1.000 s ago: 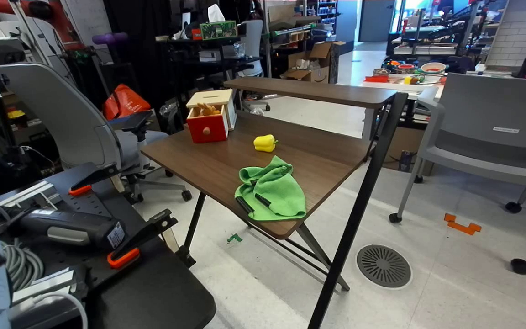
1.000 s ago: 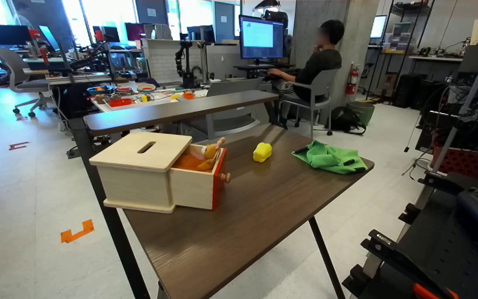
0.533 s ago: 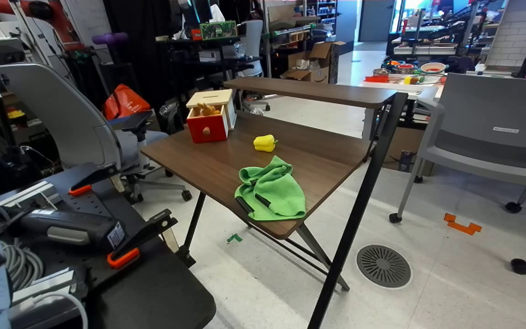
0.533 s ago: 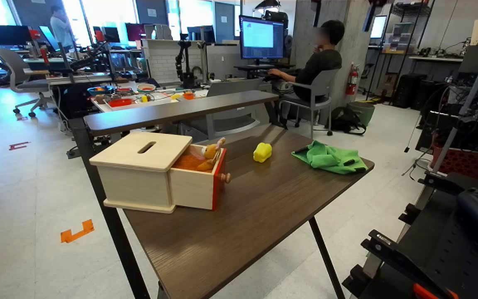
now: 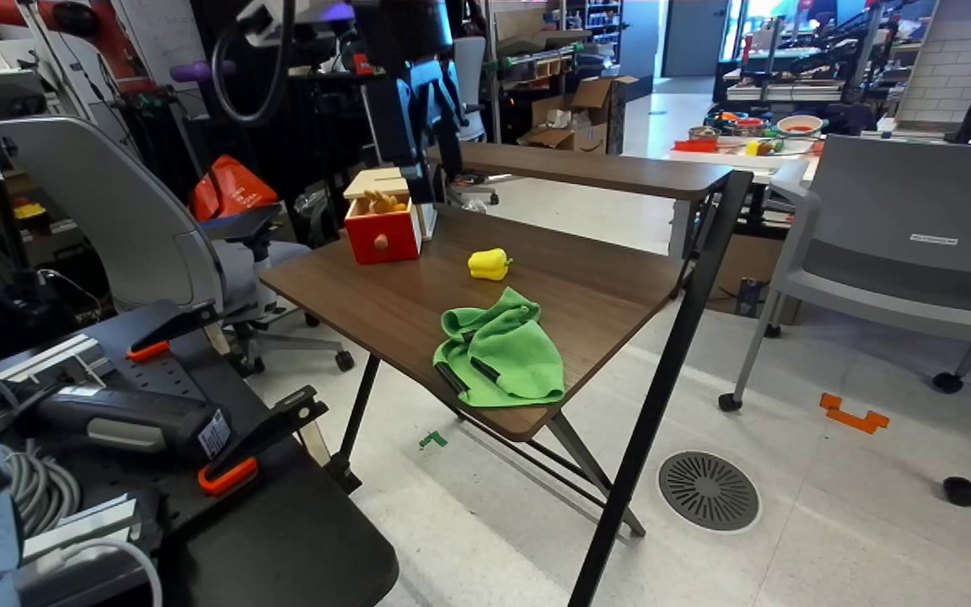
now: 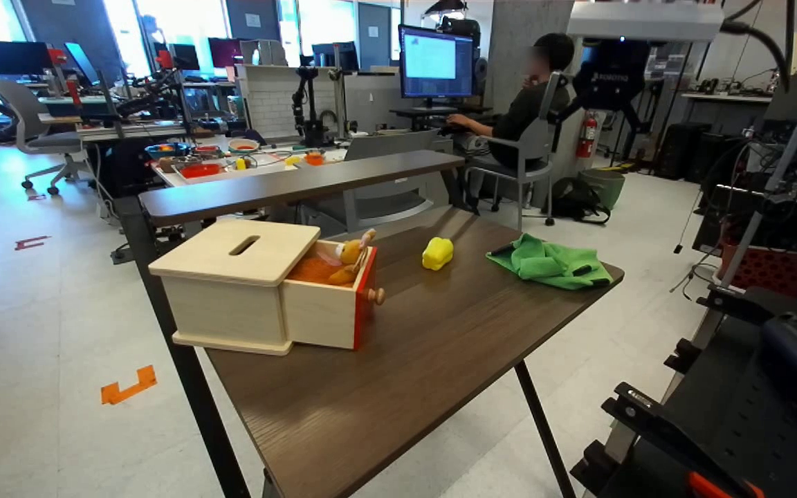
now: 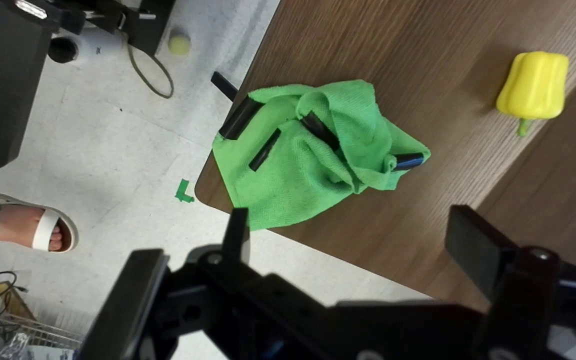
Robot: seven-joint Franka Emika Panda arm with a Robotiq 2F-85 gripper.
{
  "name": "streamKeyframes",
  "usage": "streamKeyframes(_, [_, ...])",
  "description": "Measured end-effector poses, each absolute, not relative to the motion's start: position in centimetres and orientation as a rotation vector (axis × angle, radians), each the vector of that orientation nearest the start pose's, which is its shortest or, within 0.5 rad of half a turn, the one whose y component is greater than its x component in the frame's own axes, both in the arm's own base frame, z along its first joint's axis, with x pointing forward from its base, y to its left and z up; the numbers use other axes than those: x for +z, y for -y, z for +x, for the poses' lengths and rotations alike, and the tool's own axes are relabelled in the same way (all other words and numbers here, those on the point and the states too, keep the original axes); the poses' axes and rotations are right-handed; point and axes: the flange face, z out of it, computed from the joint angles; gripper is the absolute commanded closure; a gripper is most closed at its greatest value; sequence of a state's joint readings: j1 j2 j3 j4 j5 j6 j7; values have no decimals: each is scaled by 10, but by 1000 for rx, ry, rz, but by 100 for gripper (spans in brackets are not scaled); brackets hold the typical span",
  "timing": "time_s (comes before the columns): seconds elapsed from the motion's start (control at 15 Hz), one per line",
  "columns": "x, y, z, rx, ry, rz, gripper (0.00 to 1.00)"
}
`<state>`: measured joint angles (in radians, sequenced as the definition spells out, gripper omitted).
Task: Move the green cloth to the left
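Note:
The crumpled green cloth (image 5: 511,358) with black strips lies near one corner of the brown table (image 5: 384,312). It also shows in an exterior view (image 6: 554,265) and in the wrist view (image 7: 293,170), where it is fully in sight. My gripper (image 5: 439,179) hangs well above the table, pointing down. It shows at the upper right in an exterior view (image 6: 589,142), higher than the cloth. In the wrist view the jaws (image 7: 349,217) are wide apart with nothing between them. One finger overlaps the cloth's edge in that view, but the gripper is apart from it.
A yellow toy pepper (image 5: 490,264) lies beside the cloth. A wooden box (image 6: 225,304) with a red-fronted open drawer holding an orange toy stands on the table. A raised shelf (image 6: 301,181) runs along one edge. A black cart with clamps (image 5: 283,523) stands nearby.
My arm and gripper have come into both exterior views from the top; half a second ago only fingertips showed. The cloth, pepper and box have not moved.

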<state>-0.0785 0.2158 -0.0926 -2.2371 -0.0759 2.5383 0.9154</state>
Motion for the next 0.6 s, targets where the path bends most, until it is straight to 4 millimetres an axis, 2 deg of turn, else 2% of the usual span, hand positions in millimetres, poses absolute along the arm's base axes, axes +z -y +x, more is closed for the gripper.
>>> streamKeyframes(0.27, [231, 114, 544, -182, -1600, -2752, 0])
streamKeyframes(0.6, [177, 142, 546, -238, -1682, -2736, 0])
